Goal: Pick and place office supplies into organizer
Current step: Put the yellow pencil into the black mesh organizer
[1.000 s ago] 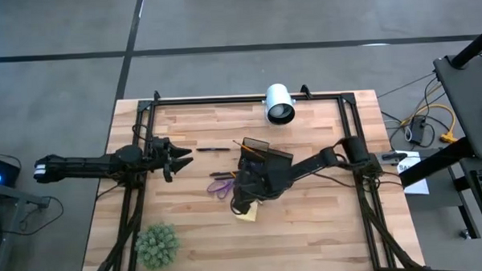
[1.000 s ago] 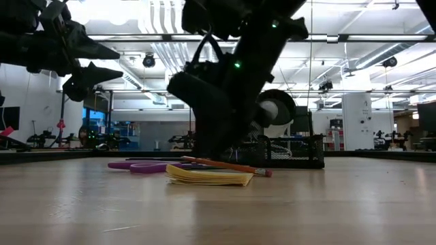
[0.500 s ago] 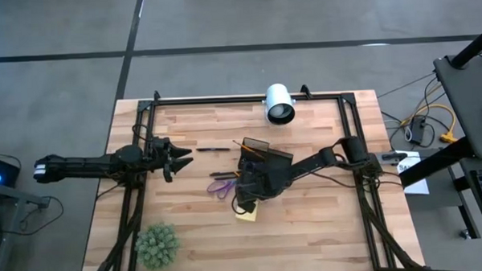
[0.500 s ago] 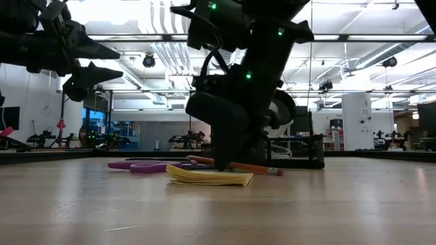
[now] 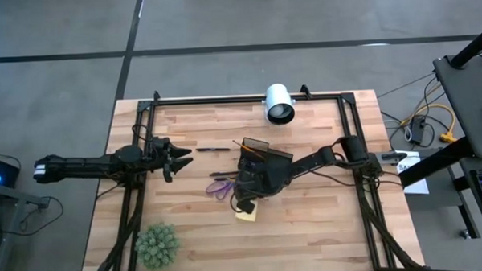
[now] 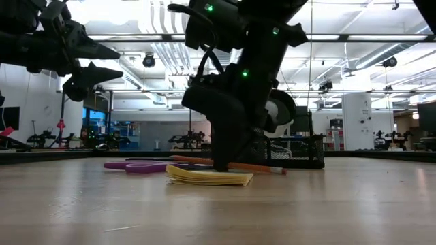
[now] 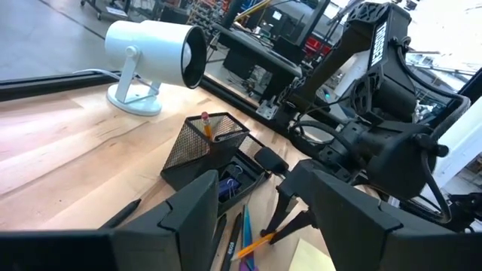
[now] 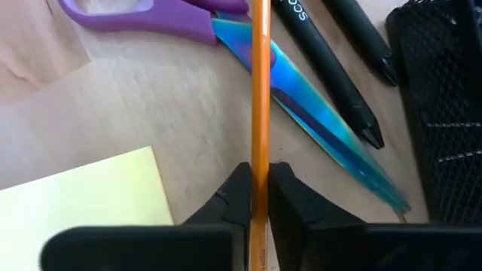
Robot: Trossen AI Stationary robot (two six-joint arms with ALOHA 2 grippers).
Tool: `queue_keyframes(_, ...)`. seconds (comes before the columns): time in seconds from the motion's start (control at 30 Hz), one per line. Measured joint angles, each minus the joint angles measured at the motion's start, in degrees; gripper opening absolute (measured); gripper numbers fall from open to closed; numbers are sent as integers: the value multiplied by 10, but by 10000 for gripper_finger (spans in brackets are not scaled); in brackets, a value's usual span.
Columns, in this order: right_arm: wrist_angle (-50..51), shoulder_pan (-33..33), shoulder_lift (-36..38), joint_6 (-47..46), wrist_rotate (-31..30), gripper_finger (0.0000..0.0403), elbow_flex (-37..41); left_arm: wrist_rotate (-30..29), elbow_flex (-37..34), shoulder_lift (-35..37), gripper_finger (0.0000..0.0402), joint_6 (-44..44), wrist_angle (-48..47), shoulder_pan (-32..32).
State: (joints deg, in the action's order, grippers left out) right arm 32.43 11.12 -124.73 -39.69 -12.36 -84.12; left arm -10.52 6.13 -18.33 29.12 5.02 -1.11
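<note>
The thin orange pencil (image 8: 260,90) lies on the table across the blades of the purple-handled scissors (image 8: 158,16). My right gripper (image 8: 260,197) is shut on it, close beside the yellow sticky-note pad (image 5: 246,215). Two black pens (image 8: 331,68) lie between the scissors and the black mesh organizer (image 5: 263,156), which stands just beyond them and has another pencil (image 7: 205,124) upright in it. My left gripper (image 5: 181,160) hangs open above the table's left part, with nothing between its fingers. My right gripper pinches the pencil's shaft (image 8: 260,162) between its two fingers. The fingers come steeply from above, standing across the pencil at about mid-length (image 6: 223,163). The pencil stays low and nearly level, one part over the scissors blade (image 8: 295,96).
A white cylindrical lamp (image 5: 278,104) stands at the table's far edge. A fuzzy green plant ball (image 5: 156,245) sits at the near left. A further black pen (image 5: 213,149) lies left of the organizer. Black frame rails (image 5: 248,97) run along the table's far and side edges.
My right gripper has come down toward the table onto the orange pencil and now has it between its fingers. The pencil has shifted a little along the table, staying low.
</note>
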Motion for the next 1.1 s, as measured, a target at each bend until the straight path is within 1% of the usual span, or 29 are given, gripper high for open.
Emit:
queue_keyframes(0.1,6,-6,3,15,32,17,0,0,0,0,195,0,0,0)
queue_keyframes(0.17,35,-6,10,28,34,17,-10,0,0,0,195,0,0,0)
queue_keyframes(0.27,131,-5,15,51,32,16,-42,0,0,0,195,0,1,0)
queue_keyframes(0.33,201,-3,15,69,28,16,-80,0,0,1,195,0,1,0)
queue_keyframes(0.43,330,2,26,73,-14,15,-157,0,0,1,195,0,2,0)
queue_keyframes(0.53,438,10,27,74,-74,15,-232,0,0,1,195,0,2,0)
queue_keyframes(0.67,566,19,26,61,-157,14,-313,0,0,1,195,0,2,0)
queue_keyframes(0.7,584,21,27,56,-178,14,-324,0,0,1,195,0,2,0)
queue_keyframes(0.73,579,21,30,66,-195,14,-328,0,0,1,195,0,3,0)
queue_keyframes(0.8,578,19,37,118,-215,14,-327,0,0,1,195,0,5,0)
queue_keyframes(0.87,577,18,37,197,-243,14,-326,0,0,1,195,0,7,0)
queue_keyframes(0.9,576,18,38,248,-265,14,-323,0,0,3,195,0,5,0)
queue_keyframes(1.03,576,13,37,454,-386,14,-303,0,0,8,195,0,5,0)
queue_keyframes(1.1,577,-1,37,505,-400,17,-293,0,0,12,195,0,6,0)
